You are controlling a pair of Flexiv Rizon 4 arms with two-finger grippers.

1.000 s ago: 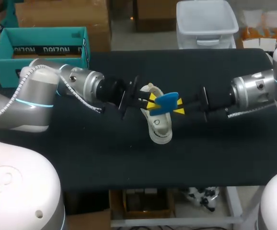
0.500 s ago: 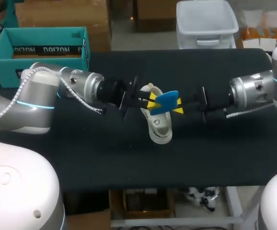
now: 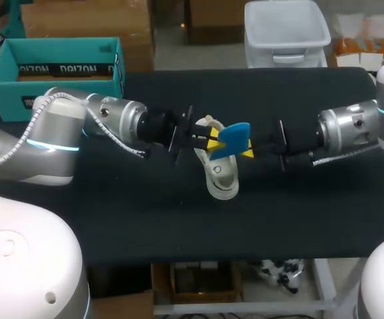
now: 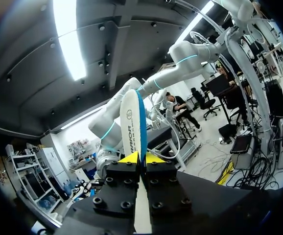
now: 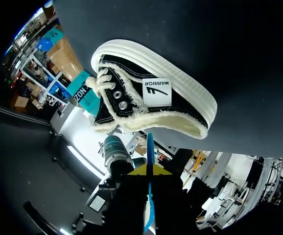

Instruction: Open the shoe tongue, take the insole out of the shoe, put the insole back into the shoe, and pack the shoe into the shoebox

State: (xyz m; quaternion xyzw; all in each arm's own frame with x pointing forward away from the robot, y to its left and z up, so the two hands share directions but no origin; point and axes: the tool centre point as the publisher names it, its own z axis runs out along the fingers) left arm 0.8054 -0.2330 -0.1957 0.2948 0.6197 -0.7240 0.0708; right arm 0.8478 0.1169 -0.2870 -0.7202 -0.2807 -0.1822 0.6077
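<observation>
A blue-and-white insole point(image 3: 232, 140) hangs in the air above the shoe, held from both sides. My left gripper point(image 3: 210, 139) is shut on its left end and my right gripper point(image 3: 247, 147) is shut on its right end. In the left wrist view the insole point(image 4: 133, 122) stands on edge between the yellow tips of the left gripper point(image 4: 141, 158). In the right wrist view only the insole's thin blue edge point(image 5: 150, 144) shows between the tips of the right gripper point(image 5: 149, 170). The black shoe with a white sole point(image 3: 218, 174) point(image 5: 153, 95) stands upright on the table below.
The teal shoebox point(image 3: 59, 66) stands open at the table's back left corner, behind my left arm point(image 3: 105, 119). The dark table top point(image 3: 298, 212) stretches bare in front of and to the right of the shoe.
My right gripper has closed onto the insole's right end. The insole hangs about as before. The left gripper has kept its grip and the shoe has not moved.
</observation>
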